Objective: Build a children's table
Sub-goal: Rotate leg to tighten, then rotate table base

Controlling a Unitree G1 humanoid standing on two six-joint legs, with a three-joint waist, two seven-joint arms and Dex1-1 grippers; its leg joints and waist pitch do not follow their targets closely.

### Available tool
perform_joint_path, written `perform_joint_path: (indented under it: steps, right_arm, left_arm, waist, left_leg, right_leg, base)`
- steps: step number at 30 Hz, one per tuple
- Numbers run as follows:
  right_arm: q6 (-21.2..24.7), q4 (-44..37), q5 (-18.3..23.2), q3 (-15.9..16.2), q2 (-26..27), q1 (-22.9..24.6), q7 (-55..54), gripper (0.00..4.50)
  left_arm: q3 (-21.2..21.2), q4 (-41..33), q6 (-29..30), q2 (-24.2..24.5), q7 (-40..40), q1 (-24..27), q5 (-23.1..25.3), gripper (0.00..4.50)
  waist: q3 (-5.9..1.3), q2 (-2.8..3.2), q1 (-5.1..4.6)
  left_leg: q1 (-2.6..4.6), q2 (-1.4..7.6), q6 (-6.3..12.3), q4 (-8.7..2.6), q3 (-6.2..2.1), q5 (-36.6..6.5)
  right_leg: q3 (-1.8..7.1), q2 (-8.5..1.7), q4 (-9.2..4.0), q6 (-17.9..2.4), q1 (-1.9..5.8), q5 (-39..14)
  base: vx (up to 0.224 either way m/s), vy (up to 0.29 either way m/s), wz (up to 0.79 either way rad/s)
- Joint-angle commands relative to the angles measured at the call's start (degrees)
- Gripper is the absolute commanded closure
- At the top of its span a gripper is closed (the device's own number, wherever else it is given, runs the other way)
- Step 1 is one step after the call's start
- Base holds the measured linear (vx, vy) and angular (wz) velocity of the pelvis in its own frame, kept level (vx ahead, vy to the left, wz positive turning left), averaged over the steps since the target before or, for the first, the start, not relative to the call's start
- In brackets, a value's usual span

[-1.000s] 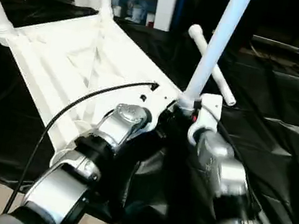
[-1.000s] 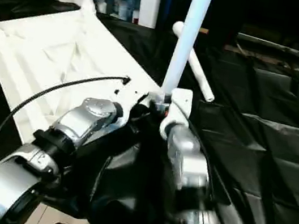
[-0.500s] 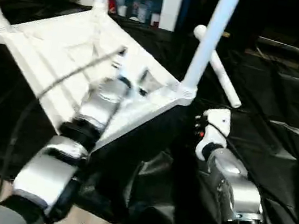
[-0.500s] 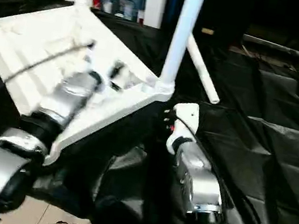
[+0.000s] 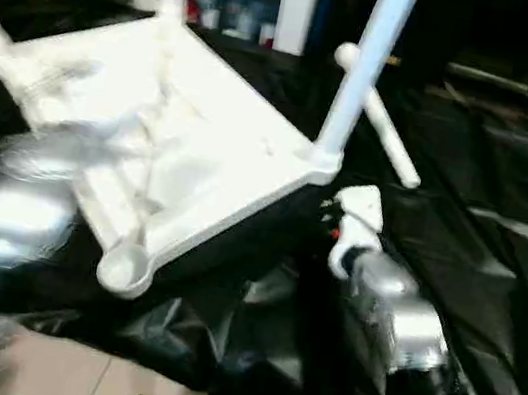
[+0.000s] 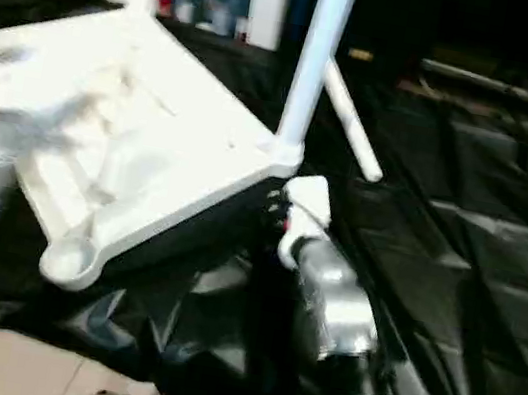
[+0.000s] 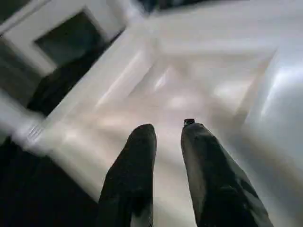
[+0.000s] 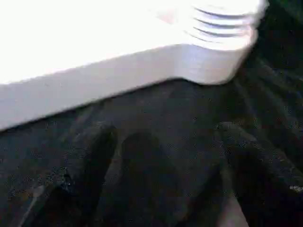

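From the head views, the upturned tabletop [image 5: 182,143] lies on the black sheet [image 5: 492,287] with three legs standing, a fourth leg [image 5: 377,125] loose beyond, and one near socket [image 5: 125,269] empty; both arms have pulled back from the corner leg [image 5: 362,67] they flanked a second ago, so it seems seated. The left wrist view shows the left gripper [image 7: 168,135] over the ribbed underside, fingers slightly apart, empty. The right wrist view shows the right gripper [image 8: 165,142] beside the corner, jaws wide, empty.

The left arm [image 5: 7,215] swung to the left, its gripper still over the tabletop, uncovering the empty corner socket [image 5: 125,269]. The right gripper [image 8: 165,156] backed away from the base of the upright leg [image 5: 363,62], its fingers [image 8: 265,165] apart.
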Motion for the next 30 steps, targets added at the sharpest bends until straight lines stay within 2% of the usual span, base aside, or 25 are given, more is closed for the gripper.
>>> perform_joint_path:
  steps: [1, 2, 3, 4, 6, 7, 10, 11, 14, 15, 16, 18, 19, 21, 23, 25, 26, 27, 28, 29, 30]
  right_arm:
    - [-2.33, 4.79, -0.24, 0.04, 0.87, -3.36, 0.35, 0.79]
    - [-3.42, 7.19, -0.45, 0.24, 1.28, -4.96, 0.83, 0.79]
    - [-4.05, 8.84, -0.57, 0.38, 1.56, -6.01, 1.17, 0.79]
    - [-5.09, 11.36, -0.74, 0.51, 1.92, -7.50, 1.50, 0.79]
    - [-6.50, 14.37, -0.89, 0.46, 2.39, -9.22, 1.74, 0.79]
    - [-7.80, 16.96, -0.97, 0.37, 2.86, -10.74, 1.94, 0.79]
    - [-10.79, 21.92, -0.73, 0.03, 4.22, -13.68, 2.90, 0.79]
    - [-11.85, 23.47, -0.58, 0.01, 4.64, -14.45, 3.58, 0.79]
    - [-15.52, 27.93, -0.42, 0.85, 6.08, -16.09, 7.50, 0.79]
    - [-16.59, 29.25, -0.19, 0.81, 6.52, -16.47, 8.42, 0.79]
    - [-17.69, 30.80, 0.07, 0.58, 6.98, -16.92, 9.20, 0.79]
    - [-19.81, 33.38, -0.34, 0.73, 7.50, -17.56, 9.73, 0.79]
    - [-21.77, 35.80, -0.97, 0.75, 7.68, -18.39, 9.62, 0.79]
    - [-22.90, 37.27, -1.37, 0.35, 7.78, -19.02, 9.39, 0.79]
    - [-23.59, 36.86, -1.06, -0.53, 7.58, -19.35, 8.84, 0.79]
    - [-24.59, 36.26, -0.94, -1.21, 7.03, -19.30, 8.60, 0.79]
    - [-24.61, 36.25, -0.94, -1.22, 7.02, -19.30, 8.60, 0.79]
    - [-24.25, 34.56, -0.60, -1.67, 6.46, -18.60, 8.40, 0.79]
    - [-24.09, 32.75, -0.20, -2.29, 5.80, -17.78, 8.17, 0.79]
    - [-23.44, 29.40, 0.55, -3.09, 4.90, -16.33, 8.00, 0.79]
    - [-23.44, 29.40, 0.55, -3.09, 4.90, -16.33, 8.00, 0.79]
  left_arm:
    - [-1.56, -7.74, 9.26, 3.64, -4.57, 3.29, -1.96, 3.37]
    - [-2.20, -10.07, 12.81, 5.39, -5.40, 4.91, -2.21, 3.37]
    - [-2.60, -11.10, 14.37, 6.29, -5.74, 5.85, -2.08, 3.37]
    - [-3.20, -12.77, 16.68, 7.48, -5.98, 7.03, -1.79, 3.37]
    - [-3.92, -14.34, 18.93, 8.73, -6.44, 8.37, -1.52, 3.37]
    - [-4.68, -15.15, 20.35, 9.76, -6.94, 9.62, -1.28, 3.37]
    - [-6.58, -14.99, 21.47, 11.57, -8.25, 12.28, -0.35, 3.37]
    - [-7.17, -15.30, 22.41, 12.10, -8.59, 12.73, -0.87, 3.37]
    - [-9.43, -15.57, 23.63, 12.49, -9.77, 14.05, -2.57, 3.37]
    - [-9.97, -15.61, 23.90, 12.17, -10.04, 14.23, -3.08, 3.37]
    - [-10.74, -15.82, 23.98, 11.83, -10.51, 14.39, -3.65, 3.37]
    - [-11.53, -16.20, 24.14, 9.84, -11.04, 14.15, -5.09, 3.37]
    - [-11.91, -16.56, 24.60, 7.82, -11.39, 13.60, -6.24, 3.37]
    - [-12.37, -16.56, 24.58, 6.51, -11.77, 13.15, -6.74, 3.37]
    - [-12.97, -15.09, 22.92, 3.30, -10.89, 11.50, -7.06, 3.37]
    - [-13.51, -12.64, 20.71, 0.75, -9.16, 9.72, -6.88, 3.37]
    - [-13.52, -12.61, 20.67, 0.71, -9.14, 9.69, -6.88, 3.37]
    - [-13.67, -10.61, 19.03, -1.33, -7.88, 8.40, -6.75, 3.37]
    - [-13.72, -8.29, 17.30, -3.86, -6.39, 6.91, -6.59, 3.37]
    - [-14.08, -5.27, 14.61, -6.05, -5.08, 5.22, -6.03, 3.37]
    - [-14.08, -5.27, 14.61, -6.05, -5.08, 5.22, -6.03, 3.37]
  waist:
    - [-3.80, -0.10, -0.15]
    - [-4.06, 0.34, 0.05]
    - [-3.66, 0.40, -0.08]
    - [-3.76, 0.35, -0.05]
    - [-3.66, 0.25, 0.08]
    - [-3.92, 0.21, 0.01]
    - [-3.83, 0.09, -0.29]
    - [-3.80, 0.38, -0.32]
    - [-3.92, 0.51, -0.66]
    - [-4.01, 0.76, -0.59]
    - [-4.15, 0.91, -0.66]
    - [-4.16, 0.75, -0.80]
    - [-4.15, 0.73, -0.64]
    - [-4.14, 0.80, -0.59]
    - [-4.10, 0.58, -0.38]
    - [-4.07, 0.75, -0.07]
    - [-4.06, 0.65, -0.02]
    - [-4.13, 0.58, 0.09]
    - [-4.12, 0.60, 0.01]
    - [-4.37, 1.11, 0.18]
    - [-4.21, 0.92, 0.27]
  left_leg:
    - [0.85, 2.42, 0.02, -3.80, -0.66, -10.49]
    - [0.90, 2.49, -0.25, -3.82, -0.78, -10.15]
    - [1.03, 2.44, -0.25, -3.86, -0.65, -10.47]
    - [1.29, 2.41, -0.64, -3.76, -0.49, -10.56]
    - [1.19, 2.30, -0.83, -3.73, -0.36, -10.51]
    - [1.01, 2.34, -1.10, -3.70, -0.53, -10.32]
    - [0.63, 2.14, -1.28, -3.74, -0.62, -10.70]
    - [0.67, 2.16, -1.35, -3.72, -0.68, -11.04]
    - [0.49, 2.16, -1.33, -3.69, -0.73, -11.90]
    - [0.60, 2.16, -1.35, -3.63, -0.77, -11.86]
    - [0.61, 2.22, -1.22, -3.56, -0.80, -11.41]
    - [0.61, 2.31, -1.13, -3.53, -0.73, -10.96]
    - [0.80, 2.33, -0.97, -3.44, -0.65, -10.70]
    - [0.83, 2.39, -1.11, -3.45, -0.63, -10.97]
    - [0.92, 2.34, -1.13, -3.47, -0.62, -12.20]
    - [1.04, 2.40, -1.33, -3.45, -0.56, -13.05]
    - [1.01, 2.36, -1.39, -3.44, -0.58, -13.45]
    - [0.93, 2.39, -1.56, -3.51, -0.72, -14.07]
    - [0.85, 2.26, -1.68, -3.43, -0.62, -14.17]
    - [1.20, 2.30, -1.74, -3.28, -0.61, -14.42]
    - [1.18, 2.19, -1.44, -3.34, -0.56, -14.57]
  right_leg:
    - [2.75, -4.13, -3.36, -10.69, 2.54, -11.65]
    - [2.71, -4.43, -3.10, -10.94, 2.71, -11.53]
    - [2.75, -4.20, -3.44, -10.90, 2.16, -11.83]
    - [2.77, -4.03, -3.35, -10.75, 2.06, -10.87]
    - [2.84, -3.93, -3.38, -10.63, 2.08, -9.73]
    - [2.83, -4.18, -3.01, -10.99, 2.39, -8.72]
    - [2.82, -4.16, -3.16, -10.77, 2.68, -9.31]
    - [2.89, -4.22, -3.20, -10.80, 2.68, -9.49]
    - [2.85, -4.26, -3.10, -11.79, 2.81, -8.86]
    - [2.84, -4.27, -3.07, -12.01, 2.85, -8.67]
    - [2.85, -4.35, -2.90, -12.74, 2.88, -7.54]
    - [2.82, -4.27, -2.82, -13.71, 3.00, -6.01]
    - [2.81, -4.20, -2.89, -13.98, 2.97, -5.38]
    - [2.75, -4.18, -2.84, -14.31, 2.98, -5.80]
    - [2.78, -4.11, -2.98, -13.59, 2.95, -7.86]
    - [2.83, -4.10, -3.14, -12.98, 2.71, -8.83]
    - [2.82, -4.09, -3.20, -12.83, 2.71, -9.25]
    - [2.77, -4.21, -3.17, -12.47, 2.85, -10.20]
    - [2.81, -4.02, -3.30, -11.95, 2.84, -10.42]
    - [2.84, -4.00, -3.32, -11.81, 2.65, -10.06]
    - [2.79, -3.86, -3.65, -11.25, 2.59, -10.46]
  base:
    - [0.000, 0.000, 0.00]
    - [0.000, 0.000, 0.00]
    - [0.000, 0.000, 0.00]
    - [0.000, 0.000, 0.00]
    - [0.000, 0.000, 0.00]
    - [0.000, 0.000, 0.00]
    - [0.000, 0.000, 0.00]
    - [0.000, 0.000, 0.00]
    - [0.000, 0.000, 0.00]
    - [0.000, 0.000, 0.00]
    - [0.000, 0.000, 0.00]
    - [0.000, 0.000, 0.00]
    - [0.000, 0.000, 0.00]
    - [0.000, 0.000, 0.00]
    - [0.000, 0.000, 0.00]
    - [0.000, 0.000, 0.00]
    - [0.000, 0.000, 0.00]
    - [0.000, 0.000, 0.00]
    - [0.000, 0.000, 0.00]
    - [0.000, 0.000, 0.00]
    - [0.000, 0.000, 0.00]
